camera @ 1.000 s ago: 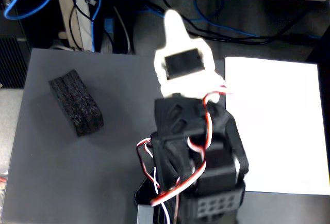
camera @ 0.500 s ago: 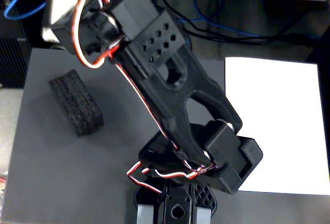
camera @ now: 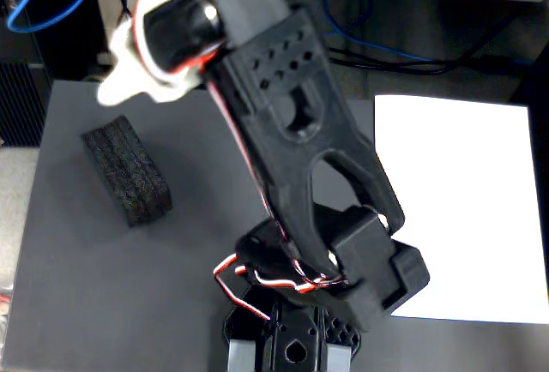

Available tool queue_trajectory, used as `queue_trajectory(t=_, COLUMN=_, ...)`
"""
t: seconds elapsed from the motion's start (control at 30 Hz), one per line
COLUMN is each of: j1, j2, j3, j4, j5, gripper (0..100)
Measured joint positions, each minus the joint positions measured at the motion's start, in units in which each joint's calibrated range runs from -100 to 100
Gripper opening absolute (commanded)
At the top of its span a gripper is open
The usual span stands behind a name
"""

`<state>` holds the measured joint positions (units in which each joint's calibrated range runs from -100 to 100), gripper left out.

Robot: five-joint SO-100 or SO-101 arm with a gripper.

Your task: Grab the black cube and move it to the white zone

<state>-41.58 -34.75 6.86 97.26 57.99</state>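
The black cube (camera: 127, 171) is an elongated rough foam block lying on the grey table (camera: 103, 286) at the left of the fixed view. The white zone (camera: 455, 209) is a large paper sheet flat on the table's right side, with nothing on it. The black arm rises from its base (camera: 292, 342) at the bottom centre and leans up and to the left. Its gripper (camera: 116, 85), with a blurred white finger, hangs in the air just above and behind the cube's far end, not touching it. Only the white finger shows clearly, so the jaw gap is hidden.
Red and white wires run along the arm. Blue cables (camera: 51, 3) hang beyond the table's far edge at the top left, and more lie on the dark floor at the top right. The table's left edge lies close to the cube.
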Motion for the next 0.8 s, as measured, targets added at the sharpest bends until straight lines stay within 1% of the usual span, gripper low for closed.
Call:
queue_trajectory(t=0.03, j1=2.88, j2=0.0, j3=0.0, j4=0.0, j5=1.99, gripper=53)
queue_trajectory(t=0.1, j1=3.99, j2=0.0, j3=0.0, j4=0.0, j5=3.72, gripper=53)
queue_trajectory(t=0.2, j1=4.14, j2=0.0, j3=0.0, j4=0.0, j5=3.88, gripper=53)
queue_trajectory(t=0.3, j1=1.55, j2=0.0, j3=0.91, j4=-0.09, j5=3.88, gripper=53)
queue_trajectory(t=0.33, j1=1.11, j2=0.0, j3=4.11, j4=-1.11, j5=3.88, gripper=53)
queue_trajectory(t=0.4, j1=1.26, j2=0.0, j3=10.42, j4=-6.68, j5=3.88, gripper=53)
queue_trajectory(t=0.5, j1=1.11, j2=0.0, j3=12.89, j4=-10.44, j5=1.26, gripper=53)
queue_trajectory(t=0.7, j1=0.96, j2=1.25, j3=13.71, j4=-10.7, j5=-2.83, gripper=53)
queue_trajectory(t=0.8, j1=0.96, j2=12.65, j3=13.71, j4=-10.7, j5=-4.09, gripper=53)
